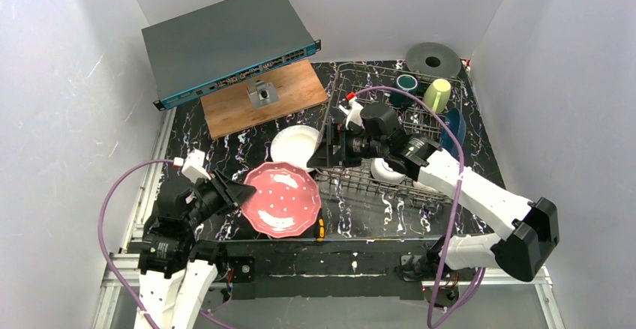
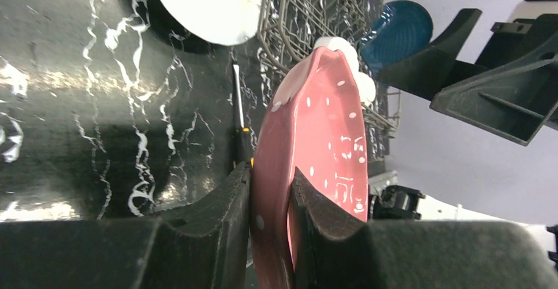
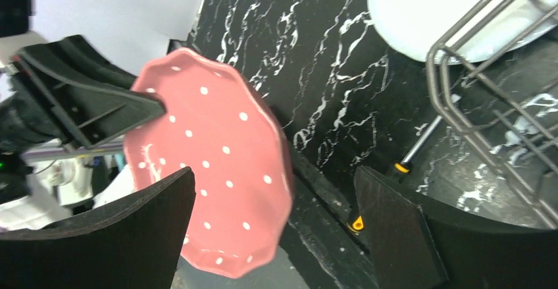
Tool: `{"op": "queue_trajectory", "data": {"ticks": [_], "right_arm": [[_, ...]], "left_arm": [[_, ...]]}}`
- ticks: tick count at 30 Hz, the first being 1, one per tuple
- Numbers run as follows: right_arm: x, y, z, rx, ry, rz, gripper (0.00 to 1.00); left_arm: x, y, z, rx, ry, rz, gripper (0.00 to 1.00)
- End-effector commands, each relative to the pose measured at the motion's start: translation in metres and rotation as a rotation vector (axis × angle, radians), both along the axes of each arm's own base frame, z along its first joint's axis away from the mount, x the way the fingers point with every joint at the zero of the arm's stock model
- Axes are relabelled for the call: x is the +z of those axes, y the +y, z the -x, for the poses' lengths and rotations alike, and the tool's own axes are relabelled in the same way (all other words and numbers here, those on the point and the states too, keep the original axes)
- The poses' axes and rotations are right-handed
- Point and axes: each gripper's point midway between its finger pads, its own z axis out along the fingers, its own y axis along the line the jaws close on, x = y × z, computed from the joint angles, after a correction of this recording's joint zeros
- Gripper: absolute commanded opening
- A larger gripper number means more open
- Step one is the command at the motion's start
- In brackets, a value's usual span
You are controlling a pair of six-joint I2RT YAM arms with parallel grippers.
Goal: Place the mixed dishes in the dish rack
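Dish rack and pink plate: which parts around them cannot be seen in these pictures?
- Top view: the right arm hides much of the dish rack and white bowl.
- Top view: the pink plate covers the screwdriver except its handle end.
- Left wrist view: the left gripper hides part of the plate's rim.
- Right wrist view: the top edge cuts the white plate.
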Motion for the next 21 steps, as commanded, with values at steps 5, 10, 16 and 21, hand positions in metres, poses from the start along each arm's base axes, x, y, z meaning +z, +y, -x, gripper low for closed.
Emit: {"op": "queue_trajectory", "data": {"ticks": [5, 10, 16, 21], "right_arm": [[0.013, 0.029, 0.017, 0.111, 0.179, -0.174, 0.98], [0.005, 0.035, 0.023, 0.156, 0.227, -0.185, 0.98], [-0.001, 0.035, 0.024, 0.179, 0.239, -0.159, 0.96], [-0.006, 0.037, 0.033, 0.222, 0.293, -0.162, 0.84]], "left_arm": [[0.037, -0.032, -0.002, -0.117, -0.077, 0.237, 0.0], [0.042, -0.036, -0.007, -0.143, -0.093, 0.244, 0.0], [0.053, -0.037, -0.007, -0.171, -0.142, 0.224, 0.0], [0.054, -0.039, -0.009, -0.21, -0.181, 0.185, 0.0]]}}
